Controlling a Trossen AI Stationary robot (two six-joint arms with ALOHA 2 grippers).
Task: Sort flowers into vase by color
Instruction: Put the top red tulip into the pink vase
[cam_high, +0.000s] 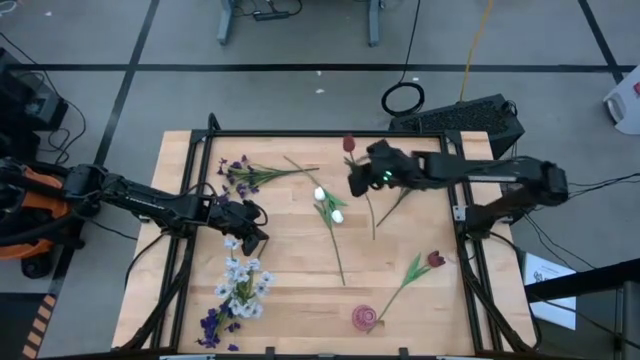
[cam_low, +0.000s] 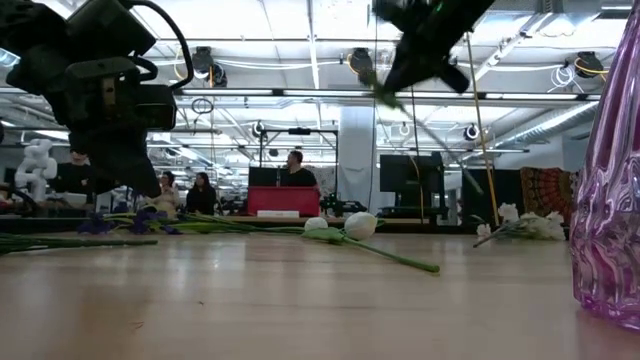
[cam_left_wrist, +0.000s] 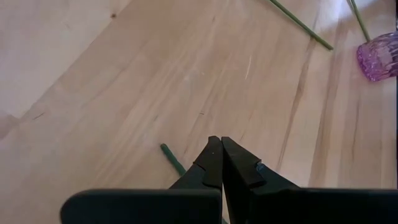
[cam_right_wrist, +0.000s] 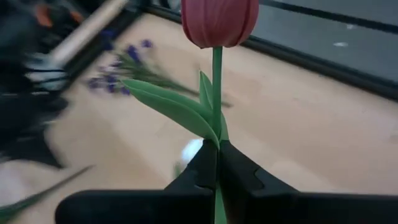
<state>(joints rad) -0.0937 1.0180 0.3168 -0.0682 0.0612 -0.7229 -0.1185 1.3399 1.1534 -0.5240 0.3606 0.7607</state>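
**Vase held one tulip as second tulip was lifted**

While the purple vase (cam_high: 365, 317) held a red tulip, the right gripper (cam_right_wrist: 217, 155) pinched a dark red tulip (cam_right_wrist: 219, 22) far behind it; the left gripper (cam_left_wrist: 221, 152), closed on nothing, hovered left by white blossoms (cam_high: 243, 285); other flowers lay unsorted

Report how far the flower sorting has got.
Done: one red tulip stands in the purple glass vase. In hand: the right hand is shut on a dark red tulip, lifted off the table. Left: white tulips, purple sprigs, white blossom cluster. The left hand is shut, empty.
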